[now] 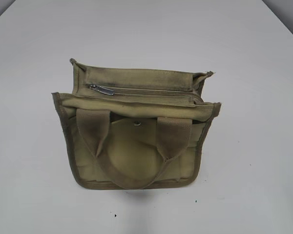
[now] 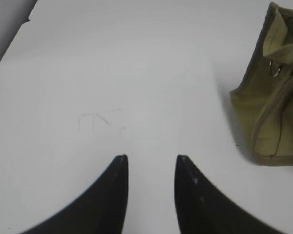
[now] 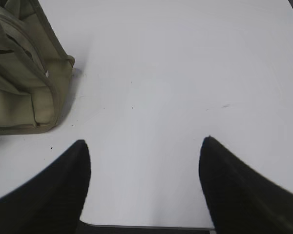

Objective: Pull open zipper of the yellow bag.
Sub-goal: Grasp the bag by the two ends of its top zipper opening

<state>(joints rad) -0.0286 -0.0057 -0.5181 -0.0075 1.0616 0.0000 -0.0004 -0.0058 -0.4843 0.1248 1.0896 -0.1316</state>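
One yellow bag (image 1: 136,141) on table (image 1: 263,97), zipper (image 1: 146,91) closed.

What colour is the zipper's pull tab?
Silver metal; the pull tab shows best in the exterior view, at the zipper's left end.

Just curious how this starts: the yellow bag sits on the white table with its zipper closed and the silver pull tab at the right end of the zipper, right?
Not quite. In the exterior view the pull tab sits at the left end of the zipper, not the right. The rest holds: the yellow bag stands on the white table with its zipper closed.
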